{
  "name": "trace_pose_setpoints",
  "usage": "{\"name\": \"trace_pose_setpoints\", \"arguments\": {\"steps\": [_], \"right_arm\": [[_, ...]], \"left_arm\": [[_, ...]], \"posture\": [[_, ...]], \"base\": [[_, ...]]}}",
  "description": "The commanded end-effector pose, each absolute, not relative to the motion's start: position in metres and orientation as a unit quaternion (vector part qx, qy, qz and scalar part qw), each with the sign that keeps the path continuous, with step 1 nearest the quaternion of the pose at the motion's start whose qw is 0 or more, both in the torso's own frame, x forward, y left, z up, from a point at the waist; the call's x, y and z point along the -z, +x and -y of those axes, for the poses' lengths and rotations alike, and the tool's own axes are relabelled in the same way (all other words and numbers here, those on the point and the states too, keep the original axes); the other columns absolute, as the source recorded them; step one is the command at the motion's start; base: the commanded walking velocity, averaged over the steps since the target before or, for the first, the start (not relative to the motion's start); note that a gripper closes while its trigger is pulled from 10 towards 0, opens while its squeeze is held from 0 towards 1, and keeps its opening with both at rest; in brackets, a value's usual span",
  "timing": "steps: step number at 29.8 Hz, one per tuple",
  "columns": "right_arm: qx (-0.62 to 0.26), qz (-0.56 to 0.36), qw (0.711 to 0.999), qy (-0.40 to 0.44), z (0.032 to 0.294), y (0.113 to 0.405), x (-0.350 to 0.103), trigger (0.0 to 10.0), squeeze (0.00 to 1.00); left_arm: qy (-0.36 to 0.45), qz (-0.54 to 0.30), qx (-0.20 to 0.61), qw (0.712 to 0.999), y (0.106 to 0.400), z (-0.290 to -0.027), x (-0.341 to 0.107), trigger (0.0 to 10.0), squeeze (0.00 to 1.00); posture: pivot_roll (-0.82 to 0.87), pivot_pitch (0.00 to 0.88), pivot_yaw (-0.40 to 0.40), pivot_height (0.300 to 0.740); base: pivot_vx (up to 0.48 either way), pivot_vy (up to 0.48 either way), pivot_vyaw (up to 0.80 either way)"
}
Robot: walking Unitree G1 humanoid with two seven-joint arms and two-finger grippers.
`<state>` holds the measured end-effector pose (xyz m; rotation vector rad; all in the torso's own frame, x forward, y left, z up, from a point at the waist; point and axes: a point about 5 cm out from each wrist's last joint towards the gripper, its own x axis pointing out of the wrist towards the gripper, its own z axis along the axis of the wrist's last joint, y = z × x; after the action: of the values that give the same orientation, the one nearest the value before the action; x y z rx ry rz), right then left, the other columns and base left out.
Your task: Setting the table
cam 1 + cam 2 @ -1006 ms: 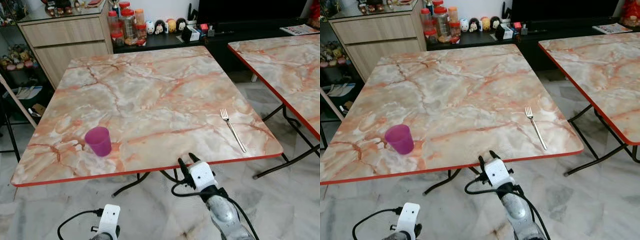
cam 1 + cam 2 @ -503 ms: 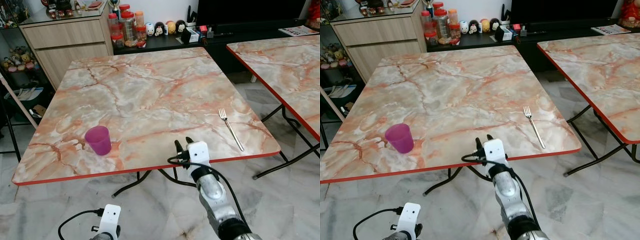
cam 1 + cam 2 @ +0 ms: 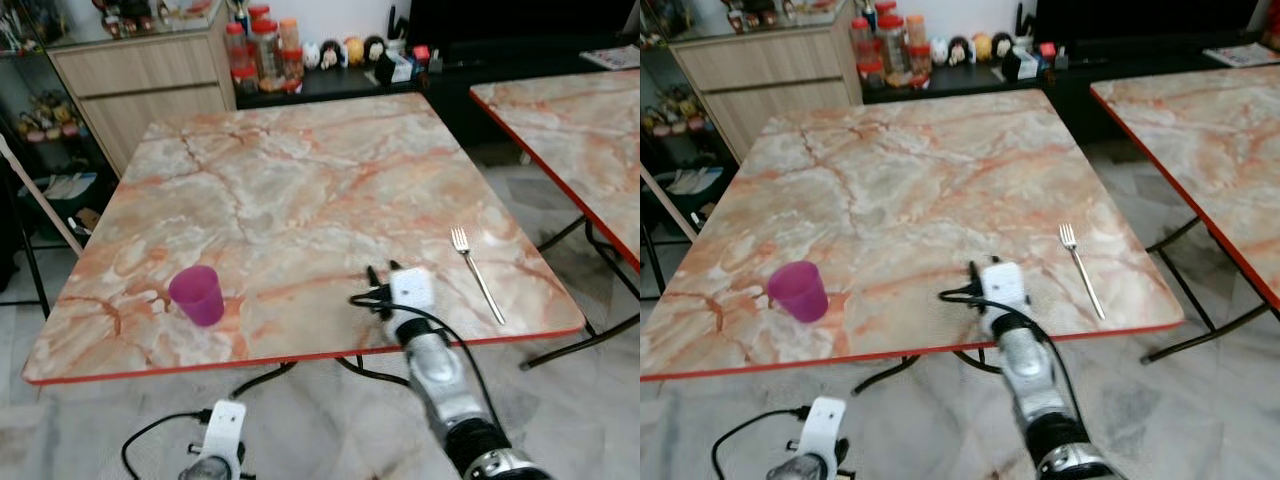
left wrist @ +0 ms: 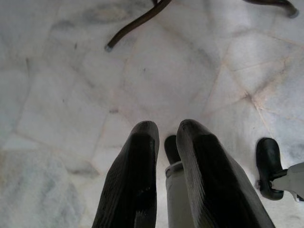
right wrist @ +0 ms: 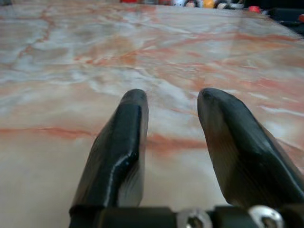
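My right hand (image 3: pixel 381 276) has come up from below the edge, now over the table (image 3: pixel 300 180), fingers apart, empty. Fork (image 3: pixel 476 286) just to its right, cup (image 3: pixel 197 295) well left. Fork prob next.

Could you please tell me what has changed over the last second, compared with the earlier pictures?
The right gripper has risen from below the table's near edge and now reaches forward over the table, its fingers apart and holding nothing. The purple cup and the fork lie where they were, untouched. The left gripper still hangs idle over the floor.
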<state>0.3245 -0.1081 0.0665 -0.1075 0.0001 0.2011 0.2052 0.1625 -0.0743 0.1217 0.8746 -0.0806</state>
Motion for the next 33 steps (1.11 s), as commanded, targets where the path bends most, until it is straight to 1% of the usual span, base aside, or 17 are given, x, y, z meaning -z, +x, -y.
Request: {"name": "trace_pose_setpoints", "arguments": {"steps": [1,6,14,25,28,33], "right_arm": [[-0.108,-0.008,0.993,-0.047,0.1018,0.3227,-0.0636,10.0,0.0],[-0.104,-0.008,0.994,-0.044,0.1028,0.3234,-0.0638,10.0,0.0],[-0.104,-0.009,0.994,-0.042,0.1035,0.3231,-0.0634,10.0,0.0],[-0.111,-0.005,0.992,-0.054,0.1029,0.3228,-0.0637,10.0,0.0],[-0.11,-0.004,0.993,-0.05,0.1034,0.3228,-0.0639,10.0,0.0],[-0.11,-0.003,0.993,-0.048,0.1038,0.3237,-0.0651,10.0,0.0]], "left_arm": [[0.064,-0.431,0.035,0.899,0.202,-0.167,0.076,10.0,0.0],[0.063,-0.431,0.034,0.9,0.2028,-0.1669,0.0756,10.0,0.0],[0.052,-0.426,0.032,0.903,0.2039,-0.1656,0.075,10.0,0.0],[0.069,-0.431,0.036,0.899,0.2023,-0.1655,0.0761,10.0,0.0],[0.069,-0.432,0.037,0.898,0.2016,-0.1648,0.0765,10.0,0.0],[0.07,-0.433,0.038,0.898,0.2009,-0.1639,0.0769,10.0,0.0]], "posture": [[-0.08,0.0,0.067,0.74],[-0.08,0.0,0.069,0.74],[-0.08,0.0,0.062,0.74],[-0.09,0.0,0.064,0.74],[-0.09,0.0,0.062,0.74],[-0.09,0.0,0.059,0.74]], "base": [[0.259,0.0,0.0],[0.253,0.0,0.0],[0.0,0.0,0.0],[0.0,0.0,0.0],[0.0,-0.08,0.0],[0.0,-0.256,0.0]]}}
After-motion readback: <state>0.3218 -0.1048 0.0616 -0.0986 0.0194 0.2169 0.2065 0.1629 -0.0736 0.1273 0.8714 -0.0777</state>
